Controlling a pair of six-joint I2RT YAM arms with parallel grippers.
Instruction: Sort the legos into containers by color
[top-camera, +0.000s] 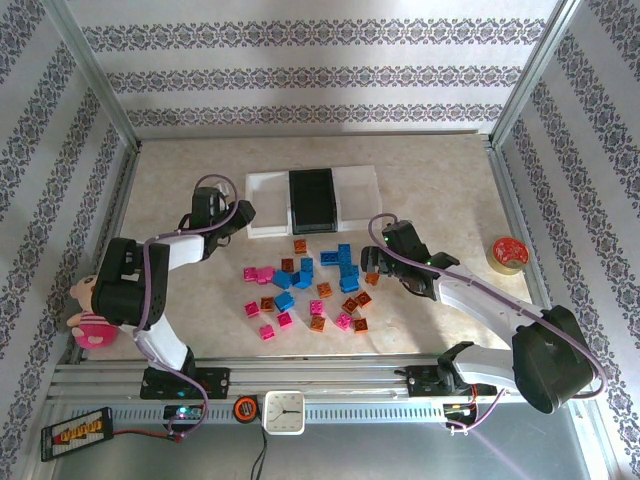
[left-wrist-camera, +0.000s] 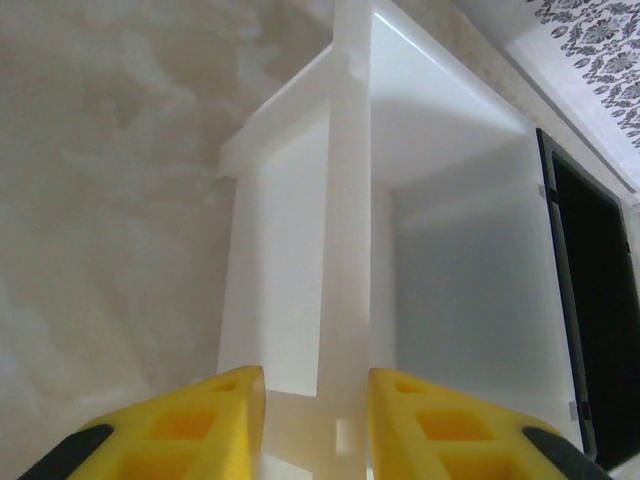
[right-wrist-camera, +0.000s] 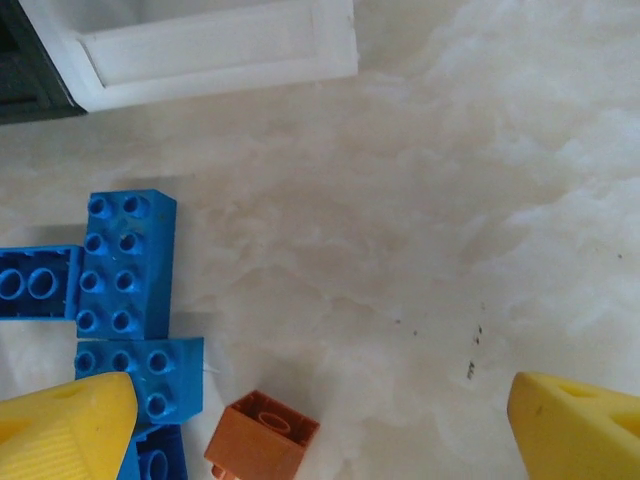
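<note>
The legos (top-camera: 305, 290) lie loose in one cluster at the middle of the table (top-camera: 440, 190), pink, blue and orange mixed together, just in front of the bins (top-camera: 268, 200). I see none inside a bin, so the sorting seems to be only at its start. The bins stand in a row, a black bin (top-camera: 312, 198) between two white ones. The left gripper (top-camera: 243, 218) is partly open and closing on an outer wall of the left white bin (left-wrist-camera: 450, 280). In the left wrist view its yellow fingers (left-wrist-camera: 235, 410) sit on both sides of this wall, probably to steady the row or to move it. The right gripper (top-camera: 375, 262) is spread wide and hangs over the right edge of the cluster. Under it an orange brick (right-wrist-camera: 262, 435) lies beside blue bricks (right-wrist-camera: 125, 265), so I judge the orange one is its target. The table is pale, smooth and marble-like. A red disc (top-camera: 508, 253) lies well apart at the right, a clock (top-camera: 284, 411) sits on the near rail, and a plush toy (top-camera: 88, 310) is at the left. The walls (top-camera: 300, 80) carry striped flowered paper.
</note>
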